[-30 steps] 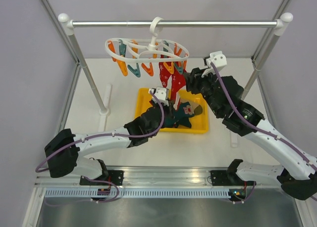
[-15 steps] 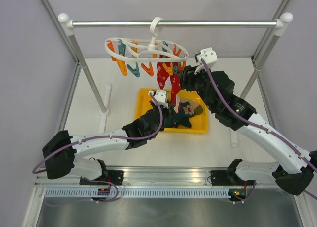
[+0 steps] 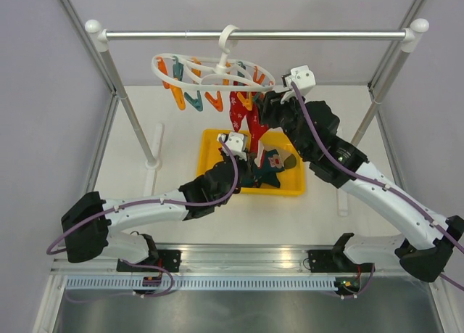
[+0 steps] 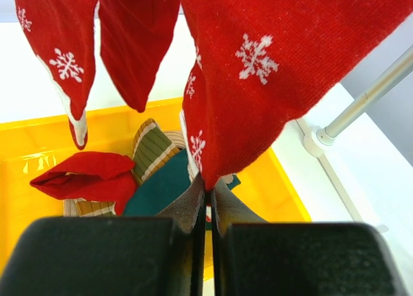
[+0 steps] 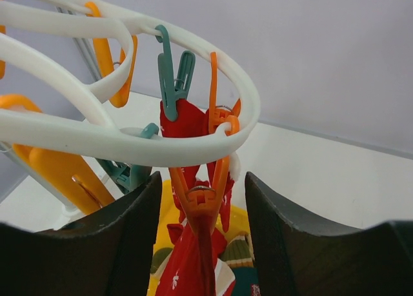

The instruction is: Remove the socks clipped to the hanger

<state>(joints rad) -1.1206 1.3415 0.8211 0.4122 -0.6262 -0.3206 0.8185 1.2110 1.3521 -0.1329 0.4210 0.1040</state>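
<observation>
While the left gripper (image 4: 206,196) pinches one toe among seemingly three red socks (image 4: 271,64), the right gripper (image 5: 199,191) stands spread around an orange peg (image 5: 219,167) on the hanger (image 5: 97,141) rim.

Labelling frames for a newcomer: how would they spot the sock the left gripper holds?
Find the white hanger on the metal rail, above the yellow bin. Of the red socks hanging there, it is the snowflake sock whose toe the left gripper pinches.

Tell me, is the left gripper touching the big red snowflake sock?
Touching. The left wrist view shows the left gripper shut, with the bottom tip of the red snowflake sock pinched between its fingers.
</observation>
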